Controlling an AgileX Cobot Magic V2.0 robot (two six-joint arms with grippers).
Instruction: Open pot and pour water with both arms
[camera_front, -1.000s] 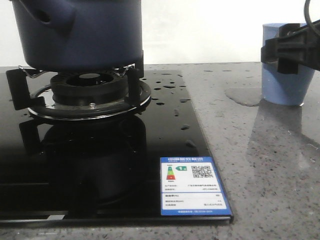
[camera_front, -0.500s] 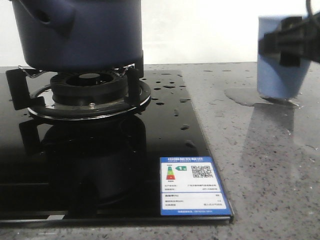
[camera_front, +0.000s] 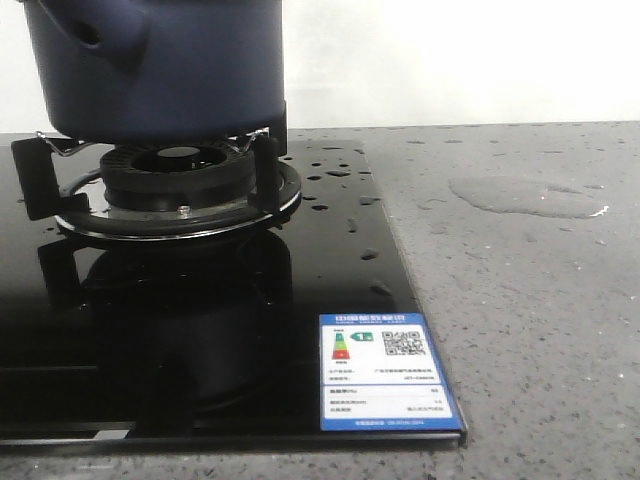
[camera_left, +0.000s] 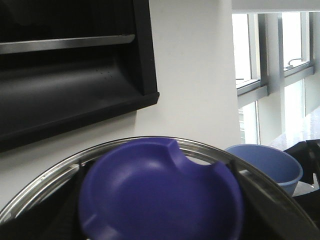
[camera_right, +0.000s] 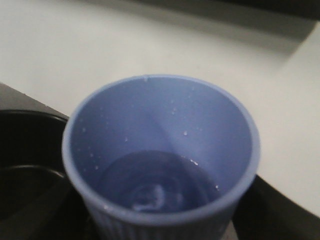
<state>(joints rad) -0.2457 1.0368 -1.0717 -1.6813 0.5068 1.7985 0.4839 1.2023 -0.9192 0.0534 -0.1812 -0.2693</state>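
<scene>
The pot (camera_front: 160, 65) sits on the burner grate (camera_front: 165, 185) of a black glass hob (camera_front: 200, 330), at the left of the front view; its stub handle with the hole points left and toward the camera. Its top is cut off by the frame there, so whether a lid is on it cannot be told. Water (camera_front: 525, 197) lies as a thin puddle on the grey speckled counter (camera_front: 540, 330) to the right of the hob, and glossy drops (camera_front: 345, 200) dot the glass between the burner and the hob's right edge. An energy label (camera_front: 385, 372) is stuck at the hob's near right corner.

No arm shows in the front view. In the left wrist view a blurred navy dished knob (camera_left: 162, 192) fills the lower part, ringed by a shiny metal rim (camera_left: 40, 185); this looks like a lid seen close up, and the left gripper's dark, blurred fingers show on both sides of the knob, gripping it. Beyond it is a light blue cup (camera_left: 270, 165) with a black gripper part (camera_left: 307, 160) just beside it.

In the right wrist view the ribbed cup (camera_right: 162, 165) sits close under the camera, upright, with a shallow pool of clear water (camera_right: 160, 185) at its bottom and droplets on its inner wall. The right gripper's dark, blurred fingers show on both sides of the cup, holding it.
</scene>
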